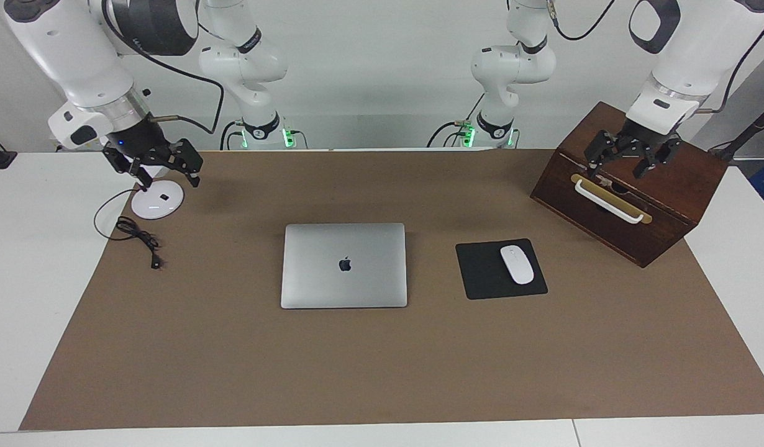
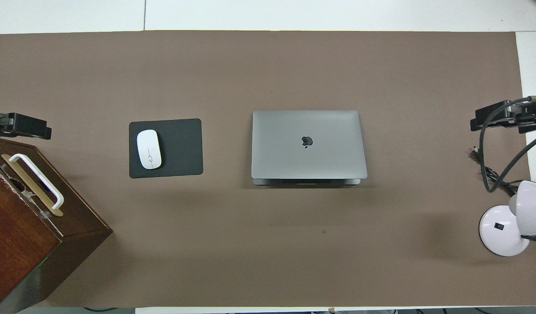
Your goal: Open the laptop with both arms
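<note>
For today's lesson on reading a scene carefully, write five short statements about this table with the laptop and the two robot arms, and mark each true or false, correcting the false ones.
1. The laptop is shut, lid down flat. True.
2. The white mouse lies directly on the brown mat. False: it lies on the black mouse pad.
3. The left gripper is over the wooden box. True.
4. The right gripper holds the laptop's edge. False: it hangs over the round white lamp base, well clear of the laptop.
5. The mouse pad lies toward the right arm's end of the table from the laptop. False: it lies toward the left arm's end.
</note>
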Robot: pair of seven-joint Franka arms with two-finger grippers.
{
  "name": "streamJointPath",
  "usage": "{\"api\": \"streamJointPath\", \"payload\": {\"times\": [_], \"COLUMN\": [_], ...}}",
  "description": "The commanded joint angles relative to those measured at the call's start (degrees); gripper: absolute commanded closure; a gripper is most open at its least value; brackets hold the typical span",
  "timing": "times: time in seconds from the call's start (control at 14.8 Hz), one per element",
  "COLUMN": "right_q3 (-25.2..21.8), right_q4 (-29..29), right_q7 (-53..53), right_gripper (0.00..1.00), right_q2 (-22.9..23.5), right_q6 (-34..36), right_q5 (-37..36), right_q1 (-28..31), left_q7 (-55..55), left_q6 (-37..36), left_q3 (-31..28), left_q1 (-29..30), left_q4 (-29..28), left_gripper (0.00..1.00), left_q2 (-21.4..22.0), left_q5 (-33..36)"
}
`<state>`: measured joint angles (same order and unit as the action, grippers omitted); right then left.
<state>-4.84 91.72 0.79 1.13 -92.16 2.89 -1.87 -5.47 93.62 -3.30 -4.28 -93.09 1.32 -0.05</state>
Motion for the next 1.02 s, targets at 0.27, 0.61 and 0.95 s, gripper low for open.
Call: {"api": "streamJointPath", "payload": {"times": [0.27,0.61,0.95], "right_q3": [0.4,0.5,0.3], "right_q4": [0.7,0.7,0.6], "right_q7": [-0.9,-0.9,-0.9], "right_gripper": [0.0,0.0,0.0], "right_q2": [-0.4,-0.3,-0.2], "right_q6": [-0.8,-0.2,-0.6], "right_q5": [-0.3,0.2,0.2], "right_q1": [0.6,1.8,1.9], "left_q7": [0.5,0.3,0.5], "left_q6": [-0.5,-1.1,-1.2], "left_q3": [-0.1,0.0,-0.1], "left_q1": [0.2,0.2,0.2], "left_q4": [-0.5,-0.5,-0.6], "left_gripper": [0.0,0.0,0.0], "left_q2": [0.7,0.9,1.1], "left_q5": [-0.7,-0.7,-0.7]}}
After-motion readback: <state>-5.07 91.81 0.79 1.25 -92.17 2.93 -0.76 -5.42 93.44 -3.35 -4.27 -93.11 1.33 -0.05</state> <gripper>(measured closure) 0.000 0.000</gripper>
